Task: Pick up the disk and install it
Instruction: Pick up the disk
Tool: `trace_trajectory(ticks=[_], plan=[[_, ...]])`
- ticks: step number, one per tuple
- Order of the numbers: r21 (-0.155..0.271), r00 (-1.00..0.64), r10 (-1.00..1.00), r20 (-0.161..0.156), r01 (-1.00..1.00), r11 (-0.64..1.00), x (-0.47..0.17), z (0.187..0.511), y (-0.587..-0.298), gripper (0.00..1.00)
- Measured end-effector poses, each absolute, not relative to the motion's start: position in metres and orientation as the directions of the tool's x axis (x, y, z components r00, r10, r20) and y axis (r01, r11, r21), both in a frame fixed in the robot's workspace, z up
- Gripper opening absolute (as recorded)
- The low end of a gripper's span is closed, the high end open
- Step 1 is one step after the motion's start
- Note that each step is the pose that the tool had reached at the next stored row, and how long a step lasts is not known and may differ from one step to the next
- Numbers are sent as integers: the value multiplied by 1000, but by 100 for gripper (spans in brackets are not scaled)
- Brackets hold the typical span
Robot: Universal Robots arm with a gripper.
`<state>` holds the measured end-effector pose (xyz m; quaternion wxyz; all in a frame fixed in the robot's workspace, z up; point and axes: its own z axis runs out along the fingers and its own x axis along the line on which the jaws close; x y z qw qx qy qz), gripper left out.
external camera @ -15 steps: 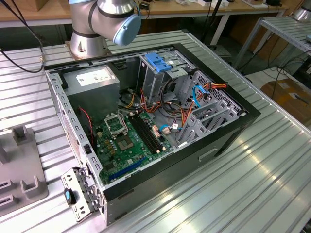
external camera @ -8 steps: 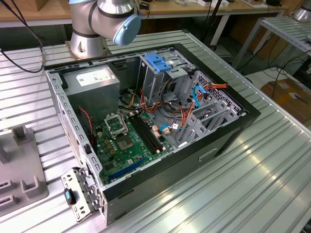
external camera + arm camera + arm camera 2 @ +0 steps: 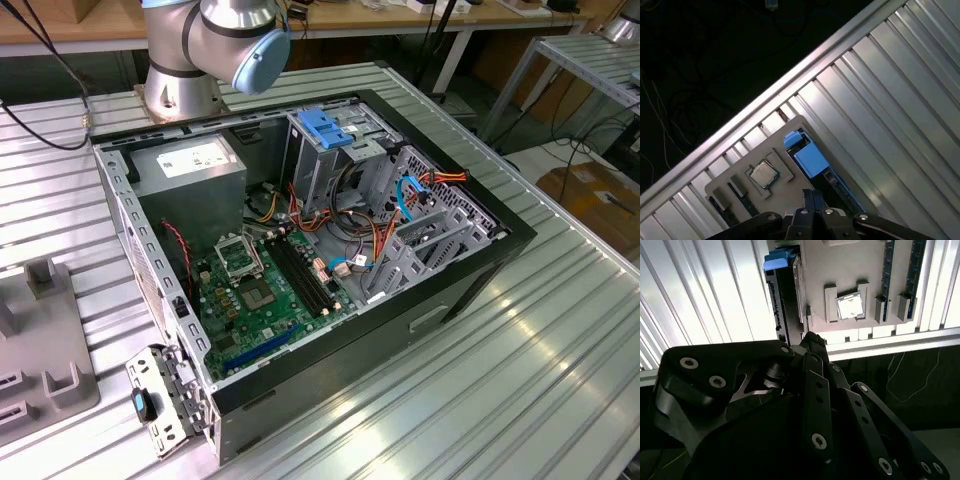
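The ribbed metal counter (image 3: 520, 380) carries an open computer case (image 3: 330, 250). In both wrist views a grey tray (image 3: 772, 150) (image 3: 850, 265) holds the disk (image 3: 807, 156) (image 3: 776, 261) on edge in its blue carrier. Near it, the fingers (image 3: 810, 200) (image 3: 815, 355) are pressed together, gripping nothing.

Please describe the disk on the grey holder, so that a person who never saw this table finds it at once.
On the ribbed metal table lies a grey holder tray. The disk stands on edge along one side of it; unlike the square silver processor chip nearby, it has a bright blue frame.
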<state>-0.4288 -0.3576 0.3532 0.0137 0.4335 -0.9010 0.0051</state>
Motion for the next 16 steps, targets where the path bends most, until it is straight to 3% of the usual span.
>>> trace_trajectory(ticks=[16], plan=[[1,-484,-875,31,-875,484,-429,353,-358,11]])
